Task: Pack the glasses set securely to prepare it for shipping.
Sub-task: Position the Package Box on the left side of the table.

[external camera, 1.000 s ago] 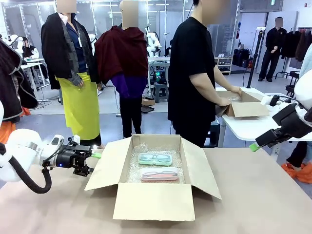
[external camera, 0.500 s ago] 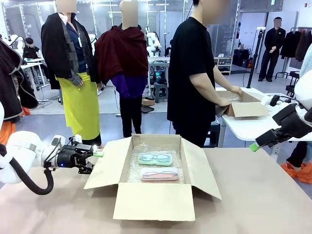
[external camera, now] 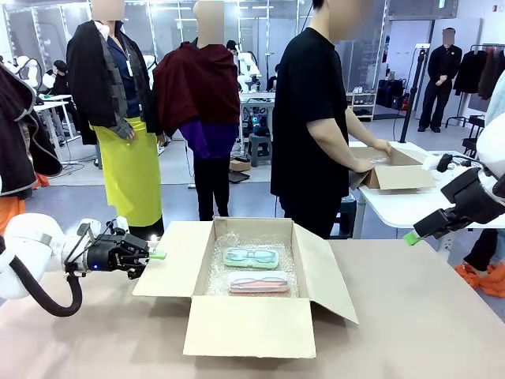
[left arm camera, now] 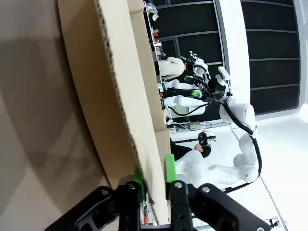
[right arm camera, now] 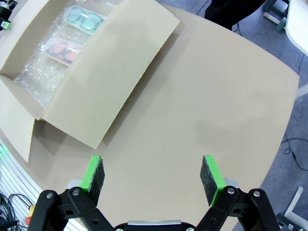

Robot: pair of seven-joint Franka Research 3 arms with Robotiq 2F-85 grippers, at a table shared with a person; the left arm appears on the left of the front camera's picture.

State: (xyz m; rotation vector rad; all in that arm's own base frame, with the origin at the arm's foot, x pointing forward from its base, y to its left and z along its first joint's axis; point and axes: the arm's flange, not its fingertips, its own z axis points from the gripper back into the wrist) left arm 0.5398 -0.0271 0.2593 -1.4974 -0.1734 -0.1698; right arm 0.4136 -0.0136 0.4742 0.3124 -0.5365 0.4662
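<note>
DONE: mint green case (external camera: 250,257) and pale pink case (external camera: 259,282) lying side by side on bubble wrap (external camera: 221,276) inside open box (external camera: 248,325) | NOW: left gripper (left arm camera: 154,179) pinching left flap (external camera: 167,260); right gripper (right arm camera: 153,180) spread wide, holding nothing, above table (right arm camera: 231,110) | LEFT: folding all four flaps shut; sealing box

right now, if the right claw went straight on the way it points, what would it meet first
Probably the bare brown tabletop: the open right claw points down at it, with nothing between. The open cardboard box's near flap lies off to one side, though depth is hard to judge.
</note>
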